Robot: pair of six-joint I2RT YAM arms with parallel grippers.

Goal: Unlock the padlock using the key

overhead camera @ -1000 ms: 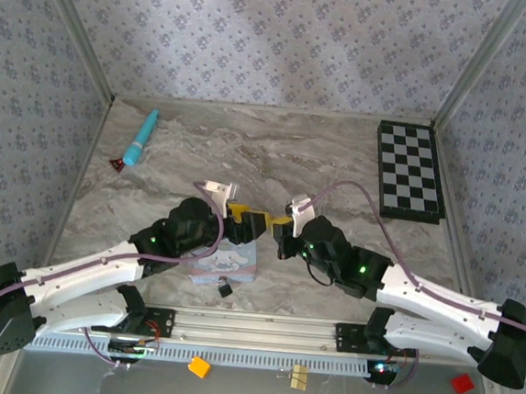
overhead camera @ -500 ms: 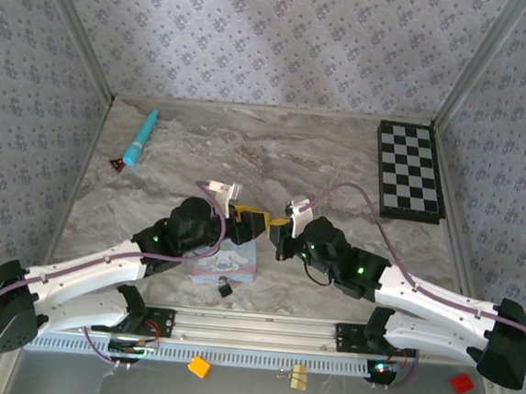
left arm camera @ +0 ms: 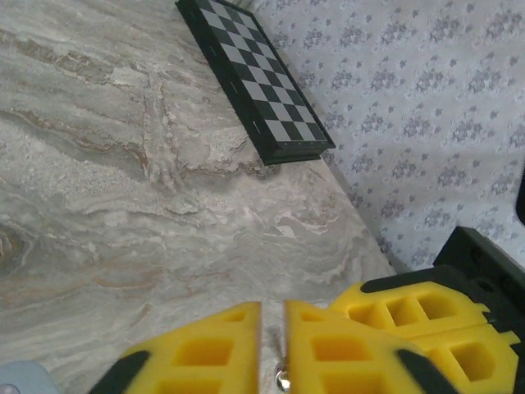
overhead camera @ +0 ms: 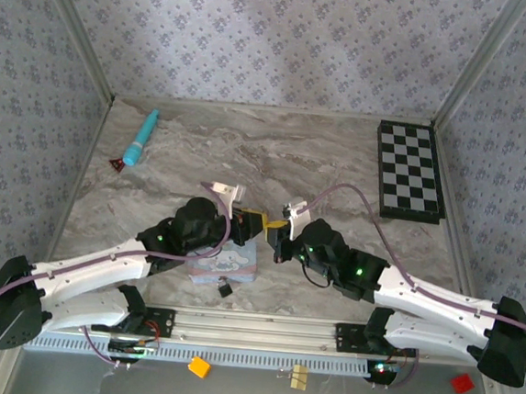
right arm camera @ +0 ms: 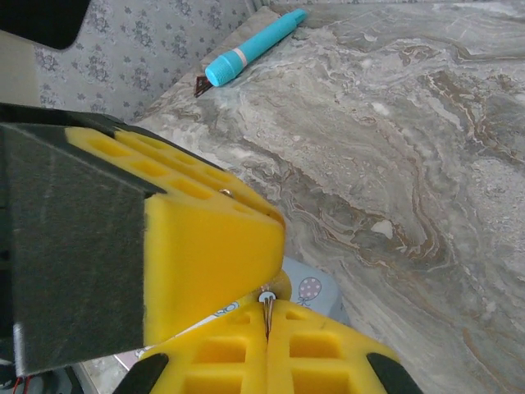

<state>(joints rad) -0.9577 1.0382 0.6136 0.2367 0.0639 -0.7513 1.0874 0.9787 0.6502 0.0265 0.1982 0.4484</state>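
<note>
- The right tool (right arm camera: 267,327) was clenched. Its yellow foam fingers (right arm camera: 316,349) pressed flat together on a thin silvery metal key (right arm camera: 267,304), with only the key's tip sticking out at the seam.
- The left tool (left arm camera: 273,324) had its yellow fingers (left arm camera: 205,353) almost together, leaving a narrow slit. A small silvery bit (left arm camera: 281,379) sat low in that slit. I couldn't tell whether the fingers were gripping it or only near it.
- The two tools met tip to tip above the grey marbled counter (overhead camera: 321,165), in the middle near the front. In the right wrist view, one left-tool finger hung just over the key's tip; I couldn't tell if they touched.
- A pale blue cartoon-printed tin (overhead camera: 225,264) lay flat on the counter, just under and nearer than the left tool.
- The tiny black padlock with a silvery metal part (overhead camera: 224,289) lay on the counter just beside the tin's near edge, close to the counter's front rim. It was too small to tell whether it touched the tin. It sat apart from both tools, and nothing held it.
- A black-and-white checkered board (overhead camera: 410,170) lay flat at the far right of the counter, well apart from the tools.
- A teal pen-shaped stick (overhead camera: 141,137) lay at the far left by the wall, also well apart.
</note>
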